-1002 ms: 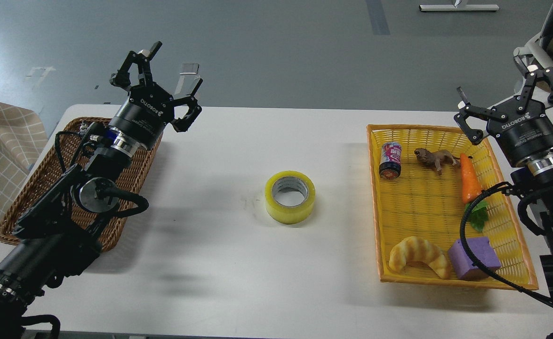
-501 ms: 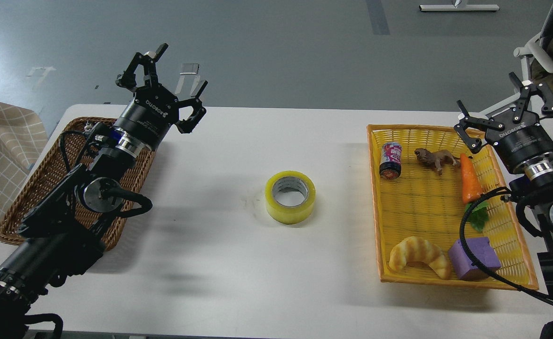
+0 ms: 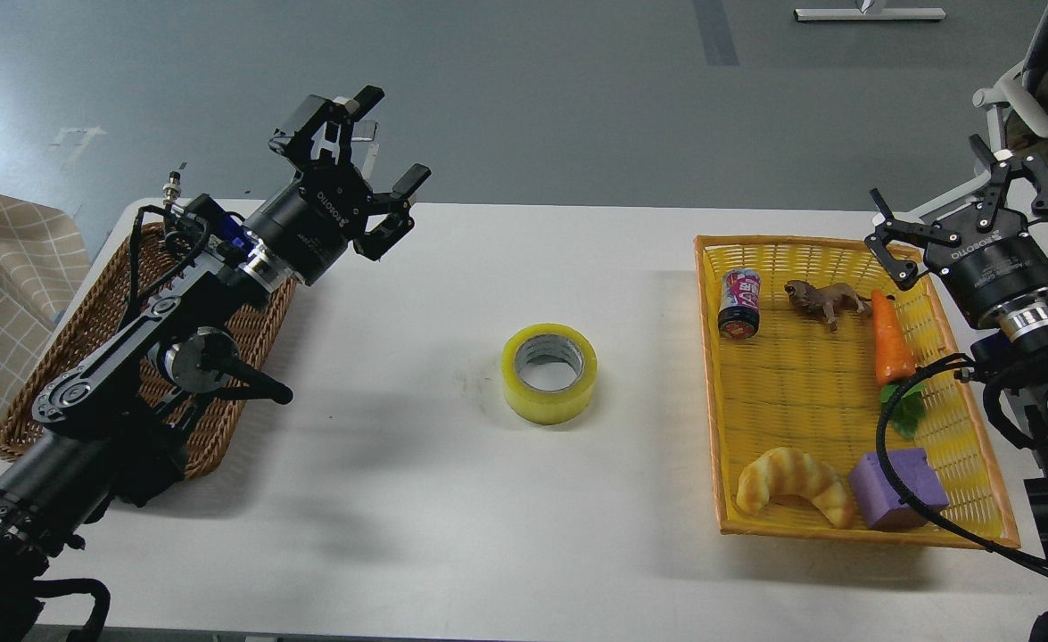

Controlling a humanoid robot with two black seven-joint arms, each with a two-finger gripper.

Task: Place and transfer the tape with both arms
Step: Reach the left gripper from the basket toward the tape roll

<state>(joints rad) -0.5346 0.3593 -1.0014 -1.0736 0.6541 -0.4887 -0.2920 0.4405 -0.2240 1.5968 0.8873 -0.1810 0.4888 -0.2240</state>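
Worktop (image 3: 416, 499): unchanged.
Left gripper (image 3: 370, 147): swings right off the wicker basket (image 3: 60, 392) toward centre, jaws spread, empty; likely starting its reach.
Right gripper (image 3: 965, 201): barely shifts, jaws released.
Tape (image 3: 549, 372): flat mid-worktop, untouched.

Two baskets (image 3: 144, 348) (image 3: 858, 526) (one wicker, one yellow), one tape roll (image 3: 549, 374), two hands (image 3: 372, 169) (image 3: 965, 201).

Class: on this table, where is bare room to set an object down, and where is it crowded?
Bare white table lies between the wicker basket and the tape, and between the tape and the yellow basket. The yellow basket is crowded: can, carrot, croissant, purple block.
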